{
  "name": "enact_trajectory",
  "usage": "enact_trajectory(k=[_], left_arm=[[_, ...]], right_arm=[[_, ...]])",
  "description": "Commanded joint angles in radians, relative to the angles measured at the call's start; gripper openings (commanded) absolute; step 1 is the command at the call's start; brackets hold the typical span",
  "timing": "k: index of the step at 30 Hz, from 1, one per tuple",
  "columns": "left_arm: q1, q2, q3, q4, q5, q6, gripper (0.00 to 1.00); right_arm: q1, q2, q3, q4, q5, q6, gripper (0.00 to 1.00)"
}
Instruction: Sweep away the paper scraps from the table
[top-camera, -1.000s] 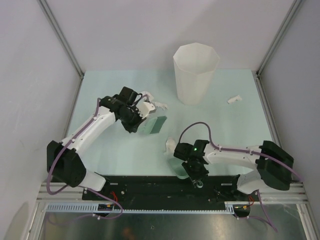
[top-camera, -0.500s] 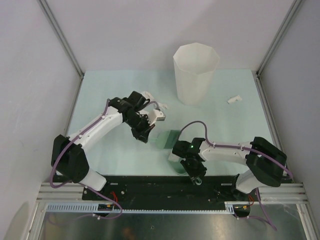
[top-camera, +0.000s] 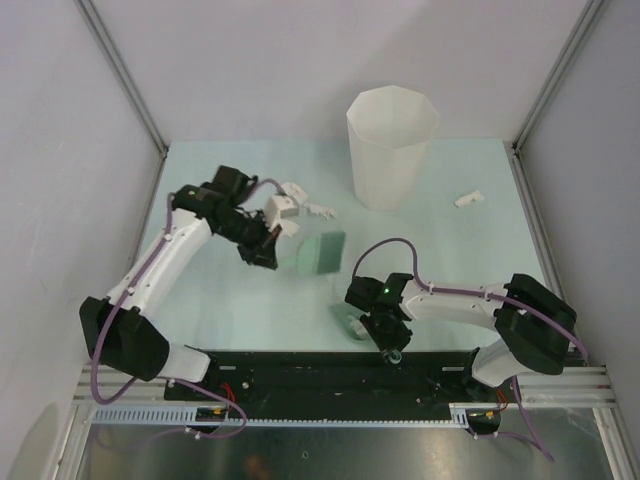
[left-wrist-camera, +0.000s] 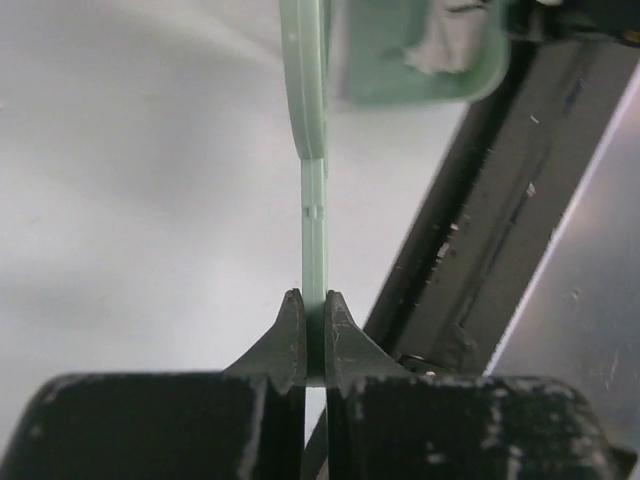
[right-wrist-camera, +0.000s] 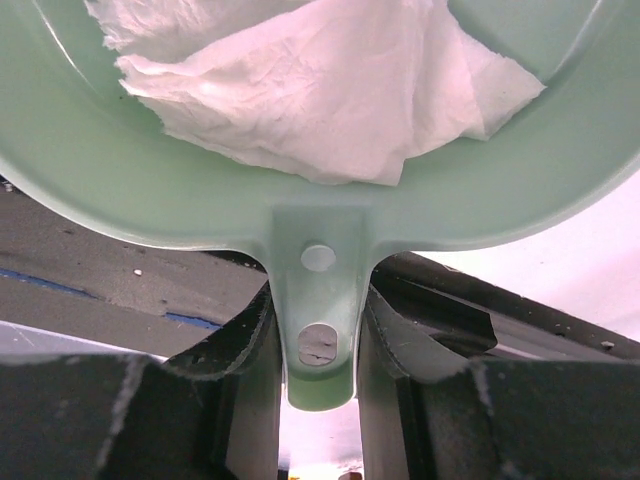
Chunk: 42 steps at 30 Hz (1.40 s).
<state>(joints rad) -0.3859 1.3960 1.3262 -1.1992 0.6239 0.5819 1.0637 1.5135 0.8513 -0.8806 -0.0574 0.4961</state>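
My left gripper (top-camera: 268, 252) (left-wrist-camera: 314, 322) is shut on the thin handle of a flat green sweeper (top-camera: 322, 253) (left-wrist-camera: 312, 150), held over the pale table (top-camera: 220, 290). My right gripper (top-camera: 380, 330) (right-wrist-camera: 318, 335) is shut on the handle of a green dustpan (top-camera: 352, 322) (right-wrist-camera: 120, 170) near the table's front edge. A crumpled white paper scrap (right-wrist-camera: 320, 90) lies in the pan. Three paper scraps (top-camera: 295, 188) (top-camera: 320, 210) lie on the table beyond the left gripper, and one (top-camera: 468, 198) lies at the far right. The left wrist view shows the dustpan (left-wrist-camera: 420, 60) to the right of the sweeper.
A tall white faceted bin (top-camera: 392, 145) stands at the back of the table, right of centre. Grey walls and metal rails enclose the table. The black base rail (top-camera: 300, 365) (left-wrist-camera: 500, 250) runs along the front edge in front of the dustpan.
My left arm pushed the sweeper toward the dustpan, then drew it back up and left. The scrap that lay beside the right gripper now sits in the pan. The right gripper barely shifted.
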Motion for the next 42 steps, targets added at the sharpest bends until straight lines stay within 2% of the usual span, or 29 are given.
enact_trajectory(k=[1, 8, 14, 20, 28, 33, 37, 39, 42], left_arm=[[0.145, 0.008, 0.068, 0.012, 0.002, -0.019, 0.0], [0.189, -0.049, 0.022, 0.032, -0.042, -0.002, 0.0], [0.194, -0.1, -0.001, 0.043, -0.067, -0.008, 0.0], [0.193, -0.109, -0.028, 0.053, -0.093, -0.014, 0.0], [0.193, -0.143, -0.085, 0.076, -0.113, -0.01, 0.0], [0.193, -0.161, -0.102, 0.085, -0.119, -0.007, 0.0], [0.194, -0.173, -0.11, 0.089, -0.142, -0.005, 0.01], [0.193, -0.176, -0.111, 0.089, -0.151, -0.004, 0.0], [0.193, -0.175, -0.108, 0.09, -0.162, -0.005, 0.0]], right_arm=[[-0.004, -0.073, 0.028, 0.013, 0.019, 0.002, 0.0], [-0.002, -0.177, 0.175, -0.176, 0.085, -0.007, 0.0], [-0.07, -0.19, 0.402, -0.362, 0.189, -0.085, 0.0], [-0.223, -0.121, 0.698, -0.495, 0.318, -0.229, 0.0], [-0.393, 0.086, 1.136, -0.61, 0.474, -0.372, 0.0], [-0.582, 0.229, 1.411, -0.591, 0.502, -0.491, 0.0], [-0.714, 0.324, 1.558, -0.508, 0.579, -0.573, 0.0], [-0.731, 0.35, 1.594, -0.453, 0.631, -0.664, 0.0], [-0.723, 0.35, 1.56, -0.272, 0.821, -0.828, 0.0]])
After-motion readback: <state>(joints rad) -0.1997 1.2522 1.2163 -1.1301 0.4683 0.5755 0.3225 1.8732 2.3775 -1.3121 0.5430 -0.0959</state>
